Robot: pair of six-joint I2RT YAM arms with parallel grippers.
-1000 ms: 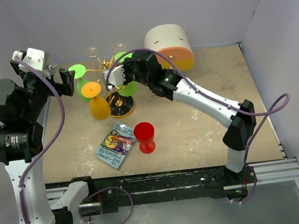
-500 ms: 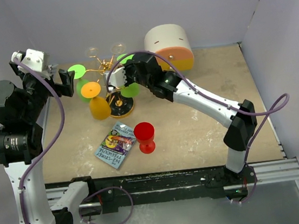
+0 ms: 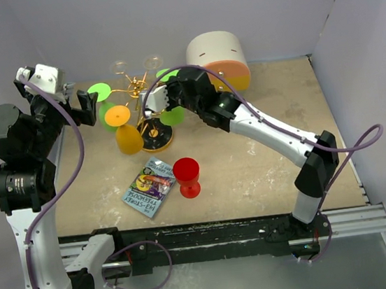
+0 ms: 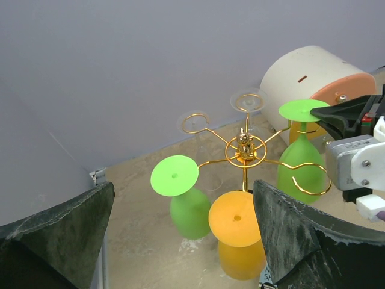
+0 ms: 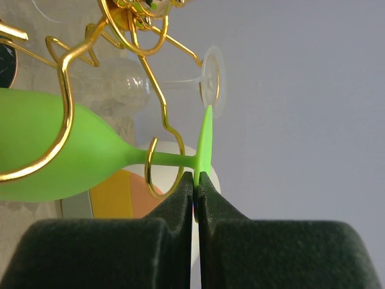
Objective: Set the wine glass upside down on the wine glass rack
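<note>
Green wine glass, foot pinched by the right gripper, has shifted toward 3 o'clock, stem now in a loop of the rack; release looks next.

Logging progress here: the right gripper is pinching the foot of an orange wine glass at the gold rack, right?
Not orange: the right gripper is pinching the foot of a green wine glass at the gold rack, as the right wrist view shows.

Likely a robotics lab test cell, plain grey enclosure walls, worn tabletop, aluminium mounting rail
</note>
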